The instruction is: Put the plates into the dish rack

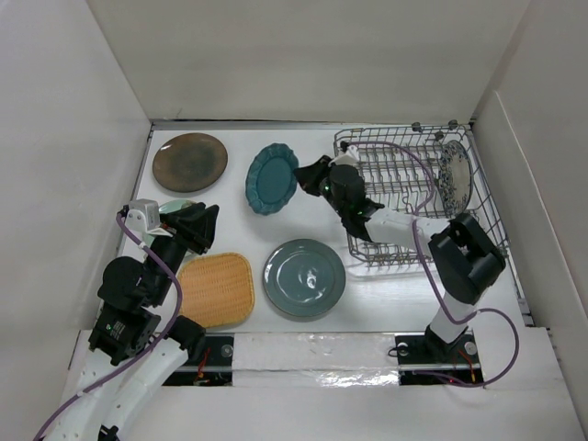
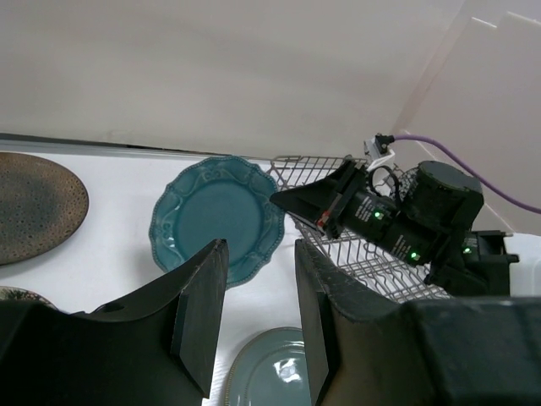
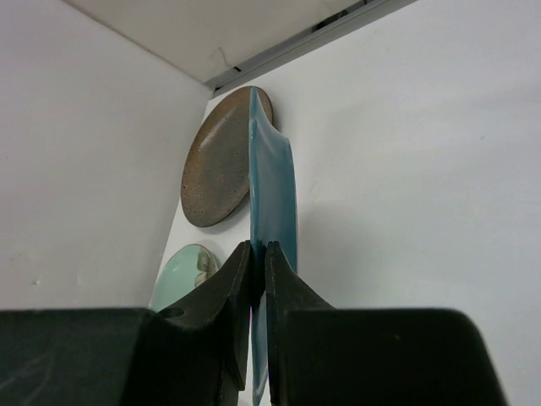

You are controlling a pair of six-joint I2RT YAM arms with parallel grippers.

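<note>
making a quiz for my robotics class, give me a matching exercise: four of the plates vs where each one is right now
1 teal scalloped plate
2 floral plate
3 dark brown plate
4 tan woven plate

a standing in the dish rack
b far left, lying flat
c pinched by the right gripper
d near left, lying flat

Pairs: 1-c, 2-a, 3-b, 4-d

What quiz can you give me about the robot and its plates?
1. True or false: the right gripper is clamped on the teal plate at its rim.
2. Which plate stands in the dish rack? A. dark brown B. white with blue flowers C. tan woven
3. Fill in: the left gripper is ___.
Key: 1 true; 2 B; 3 open.
</note>
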